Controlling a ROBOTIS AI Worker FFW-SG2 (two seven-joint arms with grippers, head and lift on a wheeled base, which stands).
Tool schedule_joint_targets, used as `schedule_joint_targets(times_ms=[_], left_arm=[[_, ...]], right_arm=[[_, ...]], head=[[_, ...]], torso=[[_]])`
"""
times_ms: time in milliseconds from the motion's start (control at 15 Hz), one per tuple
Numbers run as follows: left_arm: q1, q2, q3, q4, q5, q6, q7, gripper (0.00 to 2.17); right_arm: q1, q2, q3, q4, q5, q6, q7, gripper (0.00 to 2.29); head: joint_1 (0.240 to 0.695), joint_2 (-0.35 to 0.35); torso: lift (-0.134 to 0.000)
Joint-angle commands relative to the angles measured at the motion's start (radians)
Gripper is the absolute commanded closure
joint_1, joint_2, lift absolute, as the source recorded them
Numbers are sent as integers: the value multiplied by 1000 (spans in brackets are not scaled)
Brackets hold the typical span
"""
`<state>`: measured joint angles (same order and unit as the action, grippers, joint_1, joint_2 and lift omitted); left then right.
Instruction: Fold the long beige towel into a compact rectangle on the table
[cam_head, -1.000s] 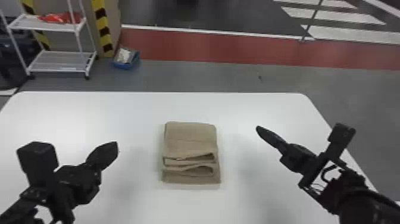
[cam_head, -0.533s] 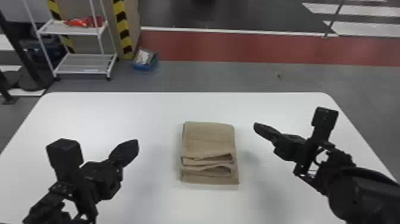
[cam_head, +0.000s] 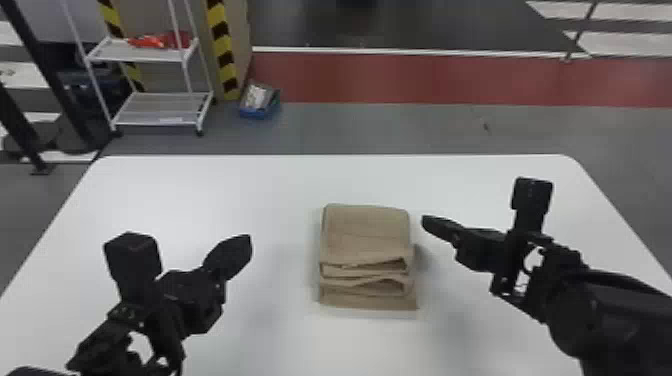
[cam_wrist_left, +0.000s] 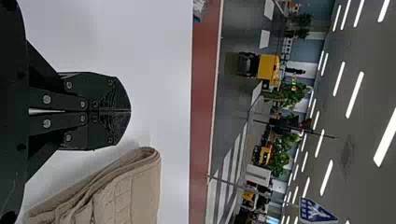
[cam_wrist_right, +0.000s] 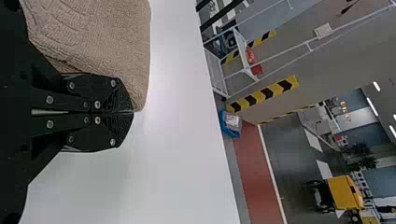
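The beige towel (cam_head: 367, 235) lies on the white table as a compact folded stack, its layered edges facing the robot. To its left, apart from it, is my left gripper (cam_head: 249, 246); the left wrist view has that gripper (cam_wrist_left: 130, 111) with its fingers pressed together, holding nothing, and the towel (cam_wrist_left: 135, 191) beside it. Just right of the stack is my right gripper (cam_head: 425, 220). In the right wrist view this gripper (cam_wrist_right: 132, 111) is shut too, with the towel (cam_wrist_right: 102, 42) close behind its fingertips; whether they touch I cannot tell.
Bare white table (cam_head: 200, 195) surrounds the towel. Beyond its far edge stand a white wire shelf (cam_head: 155, 107) with red items and a blue box (cam_head: 259, 102) on the floor.
The head view has swung left, shifting the whole scene rightward. Against the table, my right gripper has come closer to the towel's right side. The towel keeps its folded shape.
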<state>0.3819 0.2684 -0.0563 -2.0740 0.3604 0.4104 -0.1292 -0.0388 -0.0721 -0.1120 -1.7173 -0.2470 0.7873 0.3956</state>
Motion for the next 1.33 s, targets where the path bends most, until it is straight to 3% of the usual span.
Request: schedule_joint_targets(times_ms=[0, 1267], left_arm=[[0, 0, -2, -1, 0, 0, -3, 1865], [-2, 2, 1, 0, 0, -3, -4, 1865]], right_arm=[[-3, 0, 12, 1, 3, 31, -12, 1885], [22, 9, 155, -25, -29, 28, -37, 1885]], head=[[695, -16], [695, 75]], torso=[[-124], [-124]])
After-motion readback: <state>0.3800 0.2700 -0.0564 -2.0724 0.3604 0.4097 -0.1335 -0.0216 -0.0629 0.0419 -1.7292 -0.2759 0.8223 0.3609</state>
